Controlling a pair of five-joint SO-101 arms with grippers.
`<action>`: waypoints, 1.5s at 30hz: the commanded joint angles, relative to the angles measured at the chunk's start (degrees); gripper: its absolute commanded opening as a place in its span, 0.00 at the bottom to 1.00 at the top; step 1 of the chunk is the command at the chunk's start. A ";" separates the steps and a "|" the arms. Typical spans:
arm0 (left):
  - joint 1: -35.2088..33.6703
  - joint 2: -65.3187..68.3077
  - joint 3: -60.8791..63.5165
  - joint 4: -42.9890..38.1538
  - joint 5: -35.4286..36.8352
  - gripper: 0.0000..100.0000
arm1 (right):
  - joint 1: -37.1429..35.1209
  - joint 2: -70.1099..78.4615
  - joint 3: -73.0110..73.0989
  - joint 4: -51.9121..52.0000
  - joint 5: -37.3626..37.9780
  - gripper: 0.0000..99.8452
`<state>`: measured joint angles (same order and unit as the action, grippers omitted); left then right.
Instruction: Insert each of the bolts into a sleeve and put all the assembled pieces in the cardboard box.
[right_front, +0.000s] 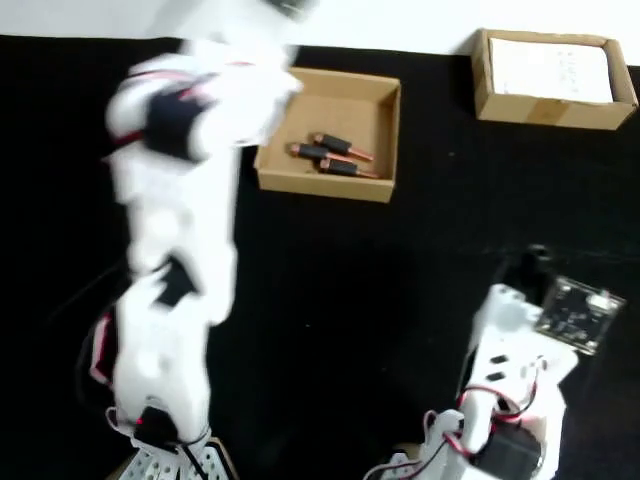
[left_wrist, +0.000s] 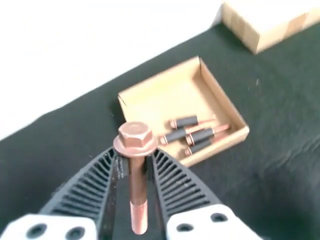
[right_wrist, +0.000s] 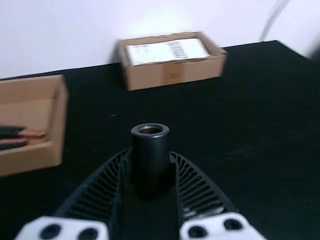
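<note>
My left gripper (left_wrist: 134, 159) is shut on a copper bolt (left_wrist: 135, 175), hex head up past the fingertips and shaft between the black ribbed fingers. It hangs above the black table, short of the open cardboard box (left_wrist: 150, 95). Several bolt-in-sleeve pieces (left_wrist: 192, 135) lie in that box, also seen in the high view as pieces (right_front: 330, 155) inside the box (right_front: 345, 95). My right gripper (right_wrist: 150, 159) is shut on an upright black sleeve (right_wrist: 149, 150), its open bore facing up. The left arm (right_front: 170, 250) rises at the left, the right arm (right_front: 510, 370) sits at the lower right.
A second cardboard box (right_front: 552, 78) with a white sheet in it stands at the back right; in the right wrist view this box (right_wrist: 170, 62) is beyond the sleeve. The open box lies well to the left of my right gripper. A black cloth (right_front: 400, 300) covers the table.
</note>
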<state>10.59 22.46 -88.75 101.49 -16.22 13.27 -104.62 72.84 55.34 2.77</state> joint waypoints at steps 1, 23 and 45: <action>-0.22 -15.60 11.30 0.26 0.79 0.01 | -3.21 -0.48 -3.65 1.27 -0.35 0.01; 7.25 -78.55 100.18 -18.55 0.70 0.01 | -37.14 -0.31 -2.15 1.27 -0.26 0.01; 15.16 -104.92 160.92 -83.87 8.88 0.01 | -32.48 -0.57 13.67 -23.96 -7.65 0.01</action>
<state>24.57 -85.41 71.52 23.87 -7.78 -20.22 -104.70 84.35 36.26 -3.74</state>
